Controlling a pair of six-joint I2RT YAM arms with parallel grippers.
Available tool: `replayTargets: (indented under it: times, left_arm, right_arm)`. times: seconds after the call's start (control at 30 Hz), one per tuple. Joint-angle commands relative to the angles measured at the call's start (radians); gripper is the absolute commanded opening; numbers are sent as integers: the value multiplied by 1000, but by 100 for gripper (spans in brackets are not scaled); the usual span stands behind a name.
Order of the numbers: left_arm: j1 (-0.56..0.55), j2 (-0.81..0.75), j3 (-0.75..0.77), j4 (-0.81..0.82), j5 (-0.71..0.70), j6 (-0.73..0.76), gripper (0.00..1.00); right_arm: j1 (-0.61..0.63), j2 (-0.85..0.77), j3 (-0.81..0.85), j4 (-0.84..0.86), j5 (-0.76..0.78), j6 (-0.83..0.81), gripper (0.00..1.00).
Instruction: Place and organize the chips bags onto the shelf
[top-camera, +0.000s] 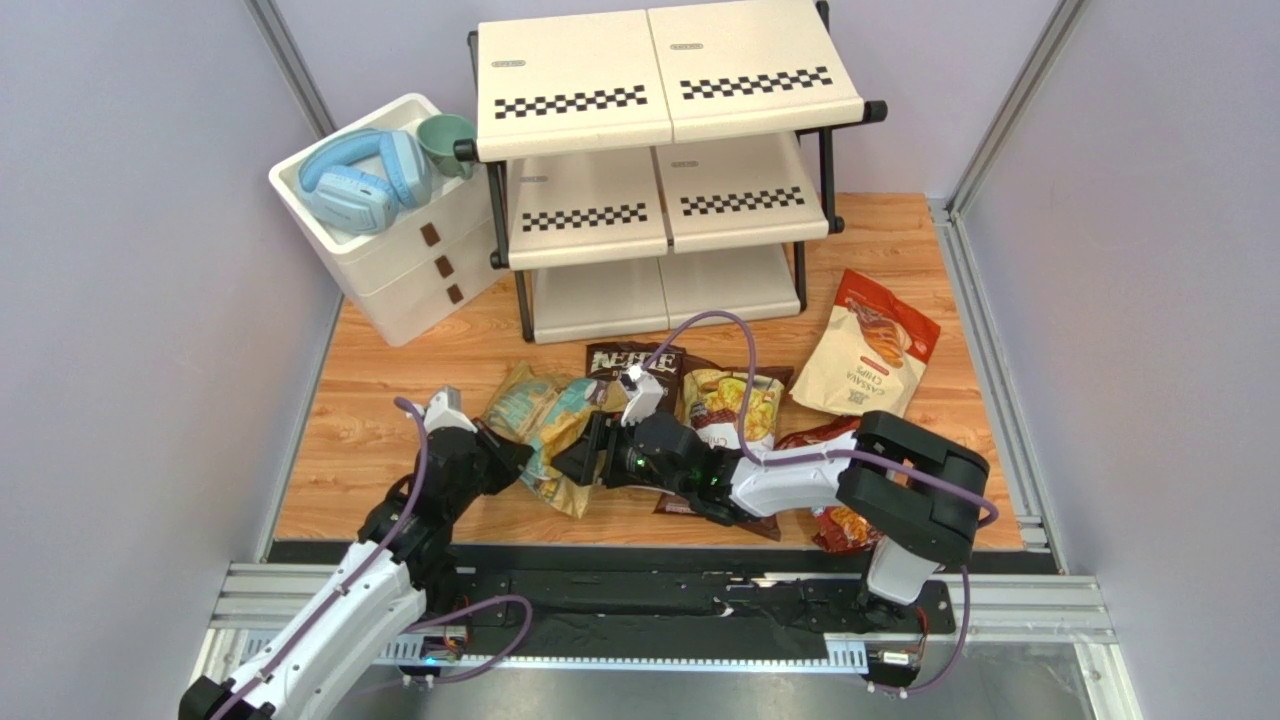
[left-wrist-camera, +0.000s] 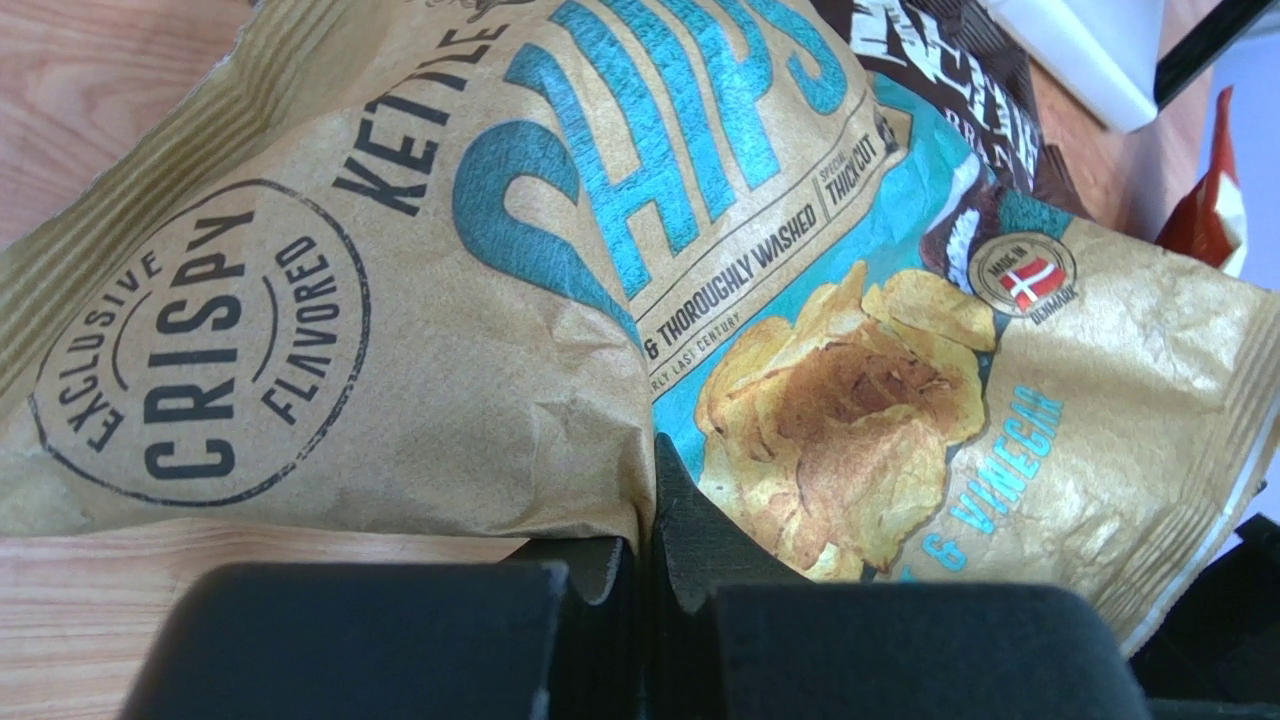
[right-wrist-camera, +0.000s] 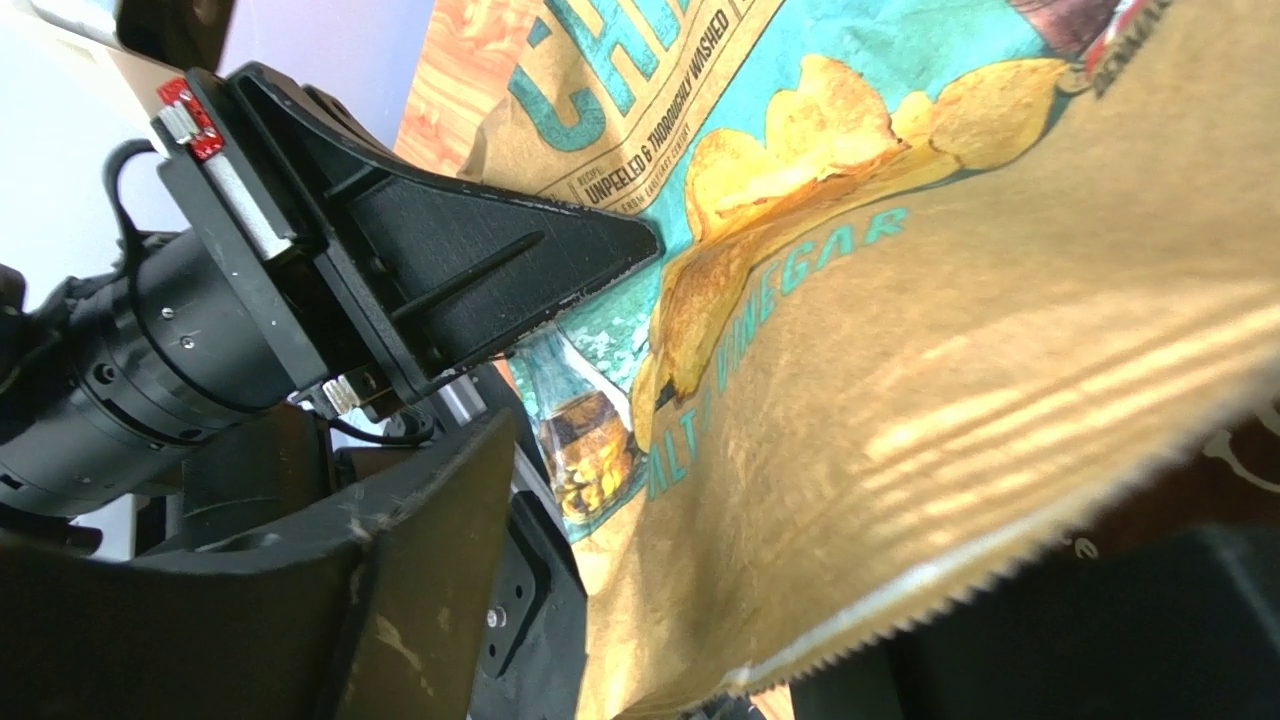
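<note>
My left end effector (left-wrist-camera: 643, 558) pinches the tan-and-teal bag (left-wrist-camera: 451, 300) by its edge, my right end effector (right-wrist-camera: 721, 608) stands spread; I judge it light, slippery and crushable, best held by the seam.

Tan-and-teal kettle chips bag (left-wrist-camera: 451, 300): crumpled, lower edge pinched in closed left tool (left-wrist-camera: 646, 600), other end between spread fingers of right tool (top-camera: 598, 447). Dark brown bag (top-camera: 631, 360), yellow-fronted bag (top-camera: 732, 405) and red bag (top-camera: 842, 528) lie flat just beyond and right of right tool. Cream bag with red-orange top (top-camera: 869, 348) sits further right. Shelf (top-camera: 661, 90) stands upright, well beyond both tools.
</note>
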Motion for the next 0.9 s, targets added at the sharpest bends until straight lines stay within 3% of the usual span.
replayTargets:
  times: [0.0, 0.2, 0.3, 0.33, 0.37, 0.43, 0.5, 0.53, 0.57, 0.67, 0.8, 0.87]
  left_arm:
    - [-1, 15, 60, 50, 62, 104, 0]
    - [-1, -60, 60, 1, 73, 118, 0]
    - [-3, -104, 59, -43, 76, 128, 0]
    - [-1, -127, 59, -57, 73, 129, 0]
    - [-1, -139, 59, -71, 70, 131, 0]
    - [-1, -181, 62, -115, 47, 128, 0]
    - [-3, -208, 77, -175, 23, 128, 0]
    - [-1, -231, 85, -195, 15, 128, 5]
    - [-1, -244, 103, -215, 7, 129, 28]
    - [-1, -275, 157, -293, 0, 144, 63]
    - [-1, -275, 249, -406, 13, 164, 80]
    - [-3, -275, 264, -399, 33, 152, 82]
  right_arm:
    - [6, 10, 50, 33, -8, -4, 65]
    - [5, 53, 105, 7, 24, -27, 66]
    - [5, 73, 150, -34, 26, -47, 50]
    - [5, 77, 157, -43, 32, -49, 27]
    - [5, 82, 163, -59, 32, -50, 18]
    - [5, 87, 177, -76, 37, -53, 4]
    - [5, 80, 185, -103, 28, -76, 0]
    - [5, 77, 185, -108, 26, -85, 0]
    - [5, 64, 185, -115, 26, -98, 0]
    - [5, 19, 196, -175, 53, -162, 0]
    - [3, -44, 275, -316, 112, -295, 0]
    - [2, -83, 320, -367, 122, -374, 0]
